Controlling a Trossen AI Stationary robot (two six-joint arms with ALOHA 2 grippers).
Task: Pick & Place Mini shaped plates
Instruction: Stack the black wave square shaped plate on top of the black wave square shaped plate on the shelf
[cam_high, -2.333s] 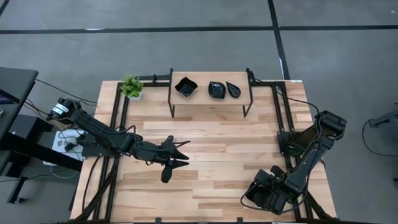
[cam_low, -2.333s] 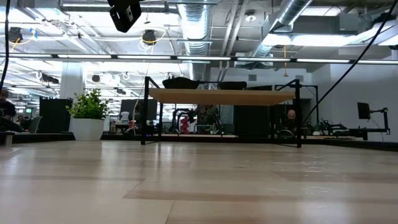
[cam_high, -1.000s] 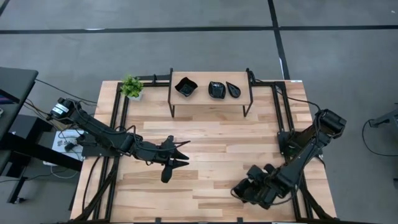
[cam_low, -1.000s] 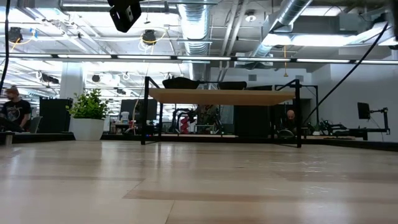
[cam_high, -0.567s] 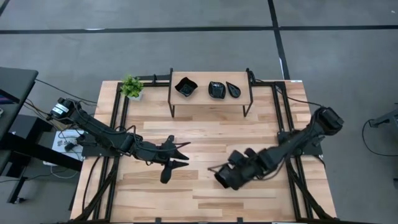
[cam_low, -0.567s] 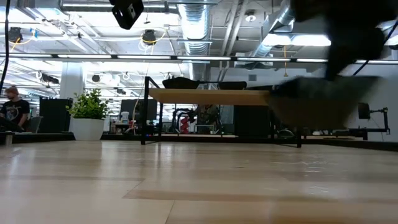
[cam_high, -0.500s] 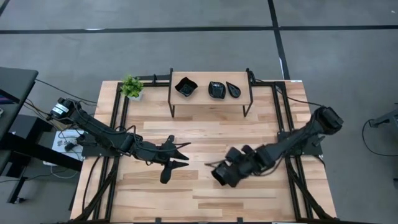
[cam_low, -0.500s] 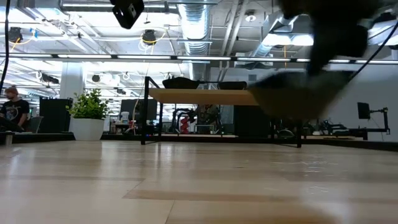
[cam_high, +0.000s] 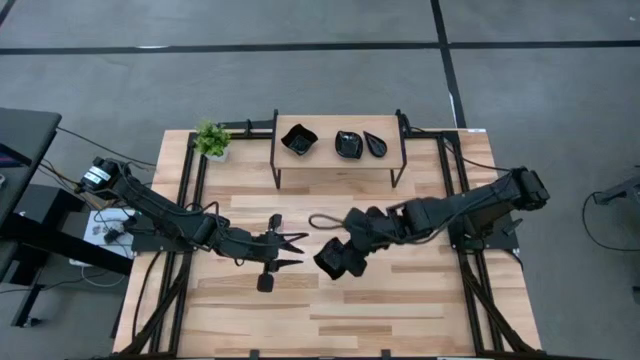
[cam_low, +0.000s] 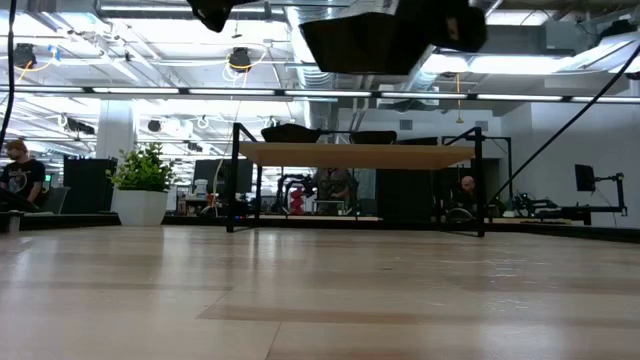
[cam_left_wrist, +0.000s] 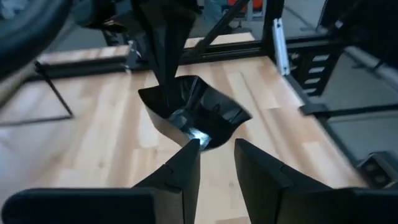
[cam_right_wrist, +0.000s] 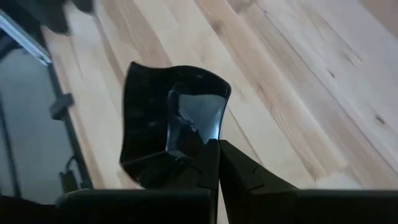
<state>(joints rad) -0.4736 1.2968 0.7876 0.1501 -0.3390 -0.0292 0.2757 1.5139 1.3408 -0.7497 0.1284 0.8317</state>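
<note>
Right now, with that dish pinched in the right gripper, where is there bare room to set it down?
The right gripper holds a squarish plate above the table middle, close to the left gripper: crowded there. The shelf carries three plates, with a bare strip at its left end. Free wood: the near boards in front of both grippers, and the strip between the shelf and the arms.

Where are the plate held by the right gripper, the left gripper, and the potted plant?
held plate (cam_right_wrist: 165, 127), right wrist view, glossy inner surface.
left gripper (cam_high: 298, 250), high view, between its fingertips.
potted plant (cam_high: 211, 138), high view, leaves.
</note>
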